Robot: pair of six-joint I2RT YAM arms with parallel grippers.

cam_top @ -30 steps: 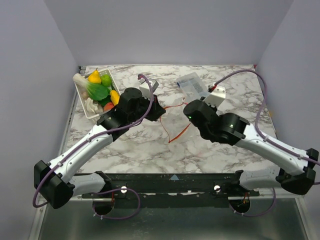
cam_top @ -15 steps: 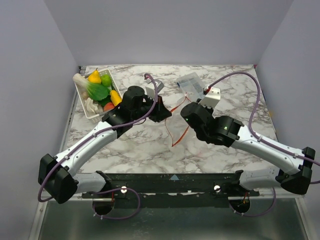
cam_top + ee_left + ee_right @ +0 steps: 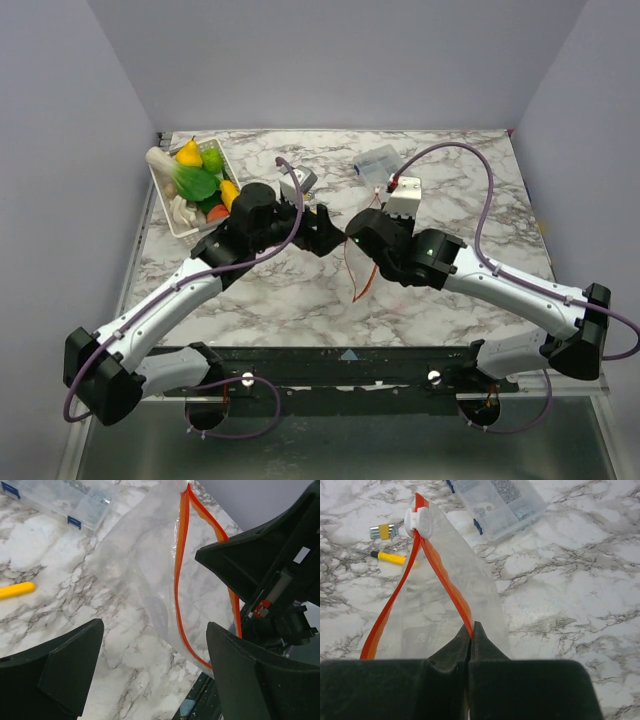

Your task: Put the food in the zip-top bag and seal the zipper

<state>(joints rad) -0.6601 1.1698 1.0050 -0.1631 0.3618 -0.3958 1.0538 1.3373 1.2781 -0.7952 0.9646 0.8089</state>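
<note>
The zip-top bag [image 3: 445, 605] hangs clear and floppy over the marble, its mouth gaping. My right gripper [image 3: 471, 626] is shut on one side of the orange-red zipper [image 3: 447, 587], below the white slider [image 3: 419, 522]. My left gripper [image 3: 155, 630] stands open just beside the bag [image 3: 150, 575], its fingers [image 3: 62, 672] wide apart and touching nothing; the zipper [image 3: 180, 580] runs between them. From above, both grippers meet mid-table, left [image 3: 325, 228] and right [image 3: 352, 232], with the zipper [image 3: 357, 280] dangling below. The food [image 3: 198, 183] lies heaped in a white basket [image 3: 163, 200] at the back left.
A small rigid clear box with blue edges [image 3: 378, 163] lies at the back centre, behind the grippers. On the marble near it lie a short yellow stick [image 3: 392, 557] and a small metal-and-yellow piece [image 3: 382, 531]. Grey walls close in the table on three sides.
My left gripper has opened beside the bag. The right arm has come down a little, carrying the bag's zipper with it.
</note>
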